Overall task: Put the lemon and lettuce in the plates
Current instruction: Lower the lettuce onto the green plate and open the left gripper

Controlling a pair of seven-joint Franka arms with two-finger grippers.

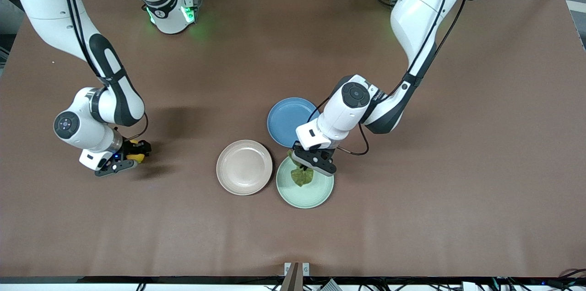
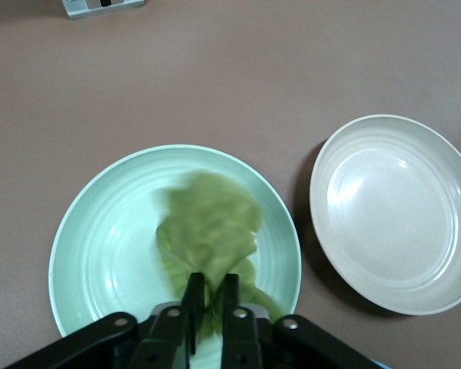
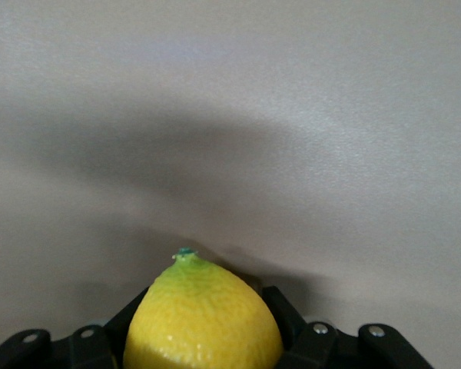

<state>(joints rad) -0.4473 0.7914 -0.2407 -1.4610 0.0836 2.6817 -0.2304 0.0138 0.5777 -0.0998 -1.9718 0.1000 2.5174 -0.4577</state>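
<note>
My left gripper (image 1: 306, 166) is over the mint green plate (image 1: 320, 192) and is shut on the lettuce (image 1: 302, 175), a wrinkly green leaf that hangs down onto the plate. In the left wrist view the gripper (image 2: 210, 284) pinches the leaf (image 2: 207, 231) over the green plate (image 2: 100, 238). The pink-beige plate (image 1: 244, 167) lies bare beside it and shows in the left wrist view (image 2: 396, 211). My right gripper (image 1: 132, 156) is shut on the lemon (image 1: 136, 157) low over bare table at the right arm's end. The yellow lemon (image 3: 203, 319) fills the jaws of the right gripper (image 3: 203, 338).
A blue plate (image 1: 286, 119) lies farther from the front camera than the green plate, partly under my left wrist. A small grey bracket (image 1: 296, 269) sits at the table's near edge and shows in the left wrist view (image 2: 104, 6).
</note>
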